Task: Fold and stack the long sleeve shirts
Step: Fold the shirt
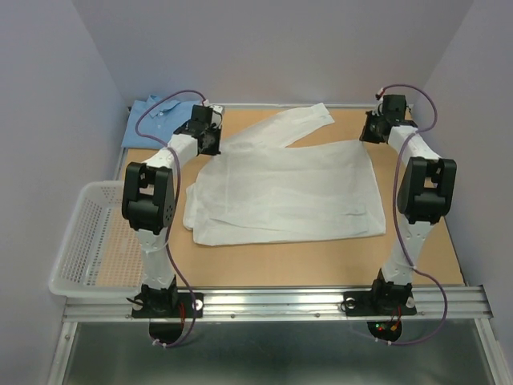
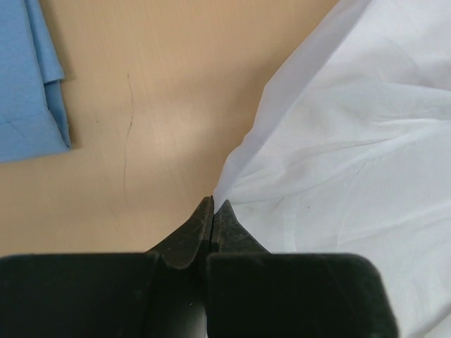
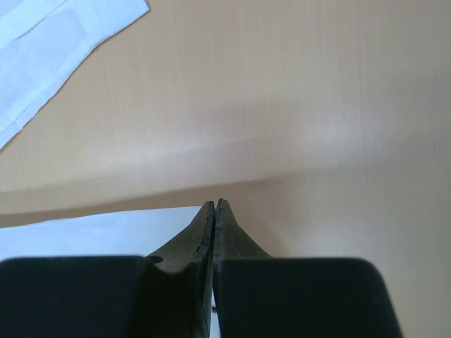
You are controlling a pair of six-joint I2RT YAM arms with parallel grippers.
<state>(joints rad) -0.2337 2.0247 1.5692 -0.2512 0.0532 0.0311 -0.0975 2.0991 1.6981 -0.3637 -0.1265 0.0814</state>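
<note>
The white shirt [image 1: 288, 192] lies spread across the middle of the table, one sleeve [image 1: 309, 120] reaching to the far right. My left gripper [image 1: 211, 143] is low at its far left edge. In the left wrist view the jaws [image 2: 213, 205] are shut, and the shirt's edge [image 2: 338, 141] runs right into their tips. My right gripper [image 1: 371, 133] is at the shirt's far right corner. It is shut [image 3: 214, 205], with the white cloth [image 3: 91, 232] meeting the tips. The light blue shirt [image 1: 157, 120] lies folded at the far left corner and also shows in the left wrist view [image 2: 28, 84].
A white plastic mesh basket [image 1: 84, 241] hangs off the table's left side. Grey walls close in the back and sides. Bare wood [image 1: 321, 261] shows along the near edge and at the far right [image 3: 317, 105].
</note>
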